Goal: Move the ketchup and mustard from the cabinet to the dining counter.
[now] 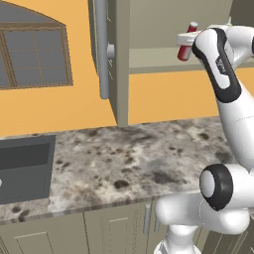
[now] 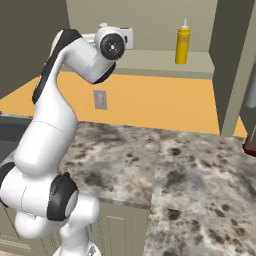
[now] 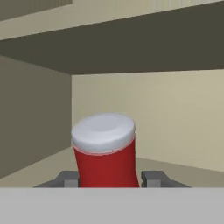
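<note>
While I am watching through the hand view, the ketchup (image 3: 105, 151) is sitting squarely between the two dark fingertips (image 3: 66, 178), which are pressing in against its red sides, so the gripper (image 3: 106, 179) is looking clamped on the bottle with its jaws only partly apart. Its white cap is facing up toward the camera, and the beige back wall and underside of an upper shelf are showing behind it. From the left base view, I am seeing the ketchup (image 1: 187, 41) tilted at the gripper (image 1: 186, 39), up in the opening of the cabinet (image 1: 119, 59) and above its shelf board, though I cannot tell whether its base is touching the shelf. A cabinet door is standing open on the left with its long grey bar handle (image 1: 102, 47) hanging vertical. From the right base view, the mustard (image 2: 183, 45) is standing upright on the cabinet (image 2: 165, 60) shelf, well to the right of the wrist. Below the cabinet, the speckled granite counter (image 1: 129, 158) is running along the orange wall, with a dark sink (image 1: 25, 168) set into its left end.
</note>
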Robot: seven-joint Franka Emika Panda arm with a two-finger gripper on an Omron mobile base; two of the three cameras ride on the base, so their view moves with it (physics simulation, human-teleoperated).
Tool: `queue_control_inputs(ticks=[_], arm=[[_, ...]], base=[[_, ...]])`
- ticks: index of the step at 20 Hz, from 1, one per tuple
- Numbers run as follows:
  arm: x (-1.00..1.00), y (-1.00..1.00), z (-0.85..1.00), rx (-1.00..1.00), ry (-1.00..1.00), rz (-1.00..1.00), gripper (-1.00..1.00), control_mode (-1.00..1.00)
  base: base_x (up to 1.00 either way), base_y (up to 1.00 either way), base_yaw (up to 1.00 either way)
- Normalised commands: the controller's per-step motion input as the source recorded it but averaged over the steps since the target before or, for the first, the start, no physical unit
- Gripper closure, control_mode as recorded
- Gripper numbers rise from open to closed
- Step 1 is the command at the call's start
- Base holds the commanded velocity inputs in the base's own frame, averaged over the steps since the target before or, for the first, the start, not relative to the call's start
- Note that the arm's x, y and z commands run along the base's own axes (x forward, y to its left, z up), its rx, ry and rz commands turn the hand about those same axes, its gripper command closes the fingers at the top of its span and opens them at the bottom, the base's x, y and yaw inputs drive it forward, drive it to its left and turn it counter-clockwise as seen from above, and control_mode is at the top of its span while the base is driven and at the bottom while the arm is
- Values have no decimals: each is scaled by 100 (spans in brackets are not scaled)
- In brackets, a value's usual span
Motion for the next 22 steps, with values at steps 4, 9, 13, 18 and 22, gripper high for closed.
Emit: queue_control_inputs(ticks=[4,9,13,18,22], arm=[[-50,25,0,-6,-6,4,100,-100],[-59,17,0,-7,-6,0,100,-100],[-57,3,0,-3,-3,0,100,-100],[-53,1,0,-1,0,0,100,-100],[-55,18,-14,0,4,0,100,-100]], base=[[0,0,0],[0,0,0],[0,0,0],[0,0,0],[0,0,0]])
